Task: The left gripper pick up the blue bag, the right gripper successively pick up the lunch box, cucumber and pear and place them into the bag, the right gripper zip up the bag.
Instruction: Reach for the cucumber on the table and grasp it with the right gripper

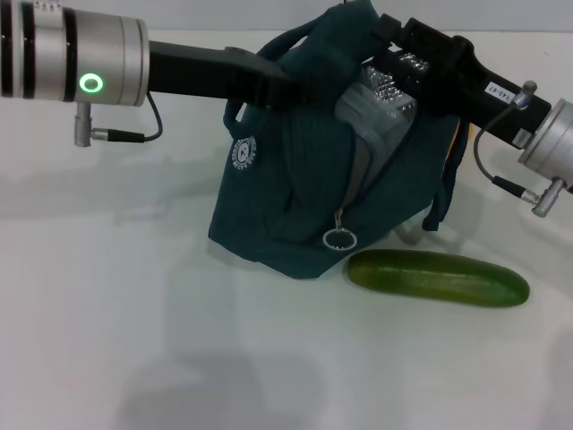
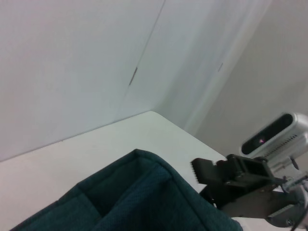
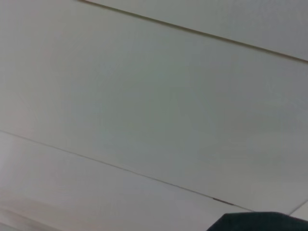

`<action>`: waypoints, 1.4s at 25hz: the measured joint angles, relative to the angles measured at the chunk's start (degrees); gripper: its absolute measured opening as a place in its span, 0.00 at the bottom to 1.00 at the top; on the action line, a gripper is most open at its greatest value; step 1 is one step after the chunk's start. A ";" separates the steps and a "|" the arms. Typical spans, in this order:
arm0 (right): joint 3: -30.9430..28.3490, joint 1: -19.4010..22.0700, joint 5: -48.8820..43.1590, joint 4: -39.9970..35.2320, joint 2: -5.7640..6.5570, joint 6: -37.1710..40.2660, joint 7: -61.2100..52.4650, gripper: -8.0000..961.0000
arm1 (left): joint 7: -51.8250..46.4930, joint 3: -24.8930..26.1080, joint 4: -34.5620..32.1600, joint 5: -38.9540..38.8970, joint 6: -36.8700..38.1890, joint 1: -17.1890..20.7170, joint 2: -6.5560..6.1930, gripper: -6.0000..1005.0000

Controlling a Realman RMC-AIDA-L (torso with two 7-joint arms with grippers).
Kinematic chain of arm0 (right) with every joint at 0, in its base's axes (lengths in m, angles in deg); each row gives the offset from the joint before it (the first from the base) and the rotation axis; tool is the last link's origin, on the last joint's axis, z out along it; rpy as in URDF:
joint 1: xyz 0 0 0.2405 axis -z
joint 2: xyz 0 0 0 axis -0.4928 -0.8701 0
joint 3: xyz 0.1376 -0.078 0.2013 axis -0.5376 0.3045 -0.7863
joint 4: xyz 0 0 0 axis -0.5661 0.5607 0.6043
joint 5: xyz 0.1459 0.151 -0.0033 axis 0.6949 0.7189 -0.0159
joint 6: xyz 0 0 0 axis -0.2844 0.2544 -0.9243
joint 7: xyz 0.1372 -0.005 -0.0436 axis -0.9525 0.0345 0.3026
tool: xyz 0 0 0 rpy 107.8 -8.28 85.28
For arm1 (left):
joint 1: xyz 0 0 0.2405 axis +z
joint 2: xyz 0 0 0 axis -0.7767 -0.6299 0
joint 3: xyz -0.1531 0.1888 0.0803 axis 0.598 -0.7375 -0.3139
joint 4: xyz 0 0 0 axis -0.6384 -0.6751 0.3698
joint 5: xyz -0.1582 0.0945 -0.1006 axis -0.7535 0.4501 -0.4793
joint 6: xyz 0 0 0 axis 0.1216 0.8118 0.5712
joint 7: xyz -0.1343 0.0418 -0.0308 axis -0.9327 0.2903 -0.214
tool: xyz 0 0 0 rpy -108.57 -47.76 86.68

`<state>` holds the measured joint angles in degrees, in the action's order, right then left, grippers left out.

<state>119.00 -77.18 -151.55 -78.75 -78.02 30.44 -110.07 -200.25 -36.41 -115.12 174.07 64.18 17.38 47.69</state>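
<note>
Beside blue bag [image 1: 295,206], cucumber [image 1: 437,278]

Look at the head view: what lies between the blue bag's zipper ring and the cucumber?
No other object. In the head view only the bag's own fabric separates the ring pull on the blue bag from the cucumber.

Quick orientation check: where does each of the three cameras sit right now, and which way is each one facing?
Head view: from the robot's head, looking forward and down at the table, blue bag and cucumber; both arms show, left end effector and right end effector at the bag's top.
Left wrist view: on the left arm, looking across the bag's top edge to the right end effector and walls.
Right wrist view: on the right arm, facing the wall; only a bag corner shows, none of the robot.
Shared: the bag.
</note>
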 joint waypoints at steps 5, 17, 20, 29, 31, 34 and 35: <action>-0.10 0.64 0.40 -0.39 0.00 2.08 -0.28 0.59 | 0.00 0.01 1.05 0.26 -1.93 0.16 0.04 0.05; -0.33 9.27 3.27 -7.08 0.01 16.07 -0.25 0.67 | 0.59 0.74 2.88 0.34 -3.40 0.57 -0.05 0.05; -0.31 13.76 4.01 -10.88 0.23 19.48 2.76 0.67 | 0.73 0.83 2.91 0.34 -4.20 1.21 -0.01 0.05; 3.74 21.22 -1.89 -24.19 2.26 21.98 15.09 0.67 | 0.99 3.56 3.91 -0.08 -6.41 4.12 0.13 0.05; 4.25 20.81 -5.62 -26.07 3.07 21.36 15.78 0.72 | 1.19 4.19 4.83 -0.19 -6.49 4.12 0.13 0.05; 4.32 19.00 -11.65 -28.65 4.25 20.12 15.58 0.78 | 2.06 4.89 5.74 -0.44 -6.53 4.09 0.14 0.05; 4.34 18.26 -13.35 -29.70 4.60 19.71 15.38 0.80 | 2.42 5.06 5.98 -0.62 -6.56 4.12 0.14 0.05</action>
<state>123.34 -58.92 -164.90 -108.45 -73.42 50.15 -94.69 -197.84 -31.35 -109.14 173.45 57.62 21.50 47.83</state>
